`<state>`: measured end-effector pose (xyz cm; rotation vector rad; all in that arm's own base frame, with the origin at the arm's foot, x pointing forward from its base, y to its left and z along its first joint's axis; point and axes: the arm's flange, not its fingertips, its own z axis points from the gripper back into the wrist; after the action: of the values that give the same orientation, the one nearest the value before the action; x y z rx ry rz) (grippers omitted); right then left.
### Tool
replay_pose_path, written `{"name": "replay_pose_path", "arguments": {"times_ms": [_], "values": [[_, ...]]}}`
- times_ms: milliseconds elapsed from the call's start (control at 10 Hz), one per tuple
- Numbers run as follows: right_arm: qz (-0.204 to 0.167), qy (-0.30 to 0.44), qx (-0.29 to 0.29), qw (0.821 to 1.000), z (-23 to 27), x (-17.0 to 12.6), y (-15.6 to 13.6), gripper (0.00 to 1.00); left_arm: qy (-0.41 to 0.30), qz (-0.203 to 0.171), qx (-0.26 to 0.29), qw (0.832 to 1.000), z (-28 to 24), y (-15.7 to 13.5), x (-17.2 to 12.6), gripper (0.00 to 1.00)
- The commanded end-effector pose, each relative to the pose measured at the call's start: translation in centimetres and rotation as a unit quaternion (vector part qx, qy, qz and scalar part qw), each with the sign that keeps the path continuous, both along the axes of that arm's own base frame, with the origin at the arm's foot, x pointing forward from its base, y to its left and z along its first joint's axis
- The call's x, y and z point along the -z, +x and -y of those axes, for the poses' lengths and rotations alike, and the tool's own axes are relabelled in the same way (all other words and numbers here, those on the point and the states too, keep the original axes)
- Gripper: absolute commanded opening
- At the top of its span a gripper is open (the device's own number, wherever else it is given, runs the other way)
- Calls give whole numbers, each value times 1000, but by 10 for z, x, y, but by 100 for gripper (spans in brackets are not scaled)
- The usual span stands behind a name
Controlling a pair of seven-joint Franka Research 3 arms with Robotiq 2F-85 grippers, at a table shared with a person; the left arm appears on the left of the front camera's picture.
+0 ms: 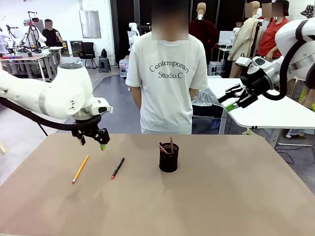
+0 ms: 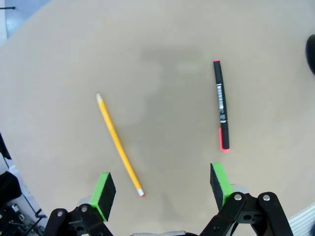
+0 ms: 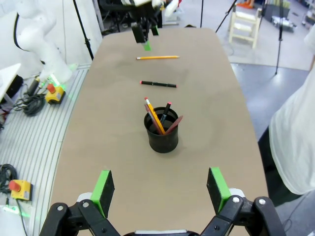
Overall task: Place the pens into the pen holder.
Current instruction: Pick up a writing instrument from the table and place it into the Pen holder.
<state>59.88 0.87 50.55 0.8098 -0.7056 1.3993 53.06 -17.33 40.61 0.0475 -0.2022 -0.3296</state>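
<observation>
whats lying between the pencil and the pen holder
The black pen lies flat between the pencil and the holder, touching neither. The front and right wrist views both show it.

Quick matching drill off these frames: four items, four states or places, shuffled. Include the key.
Items:
1. yellow pencil
2. black pen
3. pen holder
4. left claw

States or places:
A. upright, with pens standing in it
B. lying flat, between the pencil and the holder
C. lying flat, farthest to the robot's left
D. open, in the air above the pencil and pen

Pairs: 1-C, 2-B, 3-A, 4-D
</observation>
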Motion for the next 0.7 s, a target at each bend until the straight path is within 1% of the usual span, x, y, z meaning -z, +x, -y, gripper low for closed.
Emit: {"name": "replay_pose_path", "arguments": {"times_ms": [0, 200, 300, 400, 600], "values": [[3, -2, 0, 1000, -1, -3, 3, 100, 28, 1, -23, 999, 24, 17, 20, 100], [3, -2, 0, 1000, -1, -3, 3, 100, 23, -21, -9, 999, 50, 20, 45, 100], [3, -2, 0, 1000, -1, -3, 3, 100, 22, -18, 1, 1000, 63, 17, 53, 100], [3, -2, 0, 1000, -1, -3, 3, 100, 35, -13, -15, 999, 74, 13, 60, 100], [3, -2, 0, 1000, -1, -3, 3, 100, 15, -40, -5, 999, 90, 7, 66, 100]]}}
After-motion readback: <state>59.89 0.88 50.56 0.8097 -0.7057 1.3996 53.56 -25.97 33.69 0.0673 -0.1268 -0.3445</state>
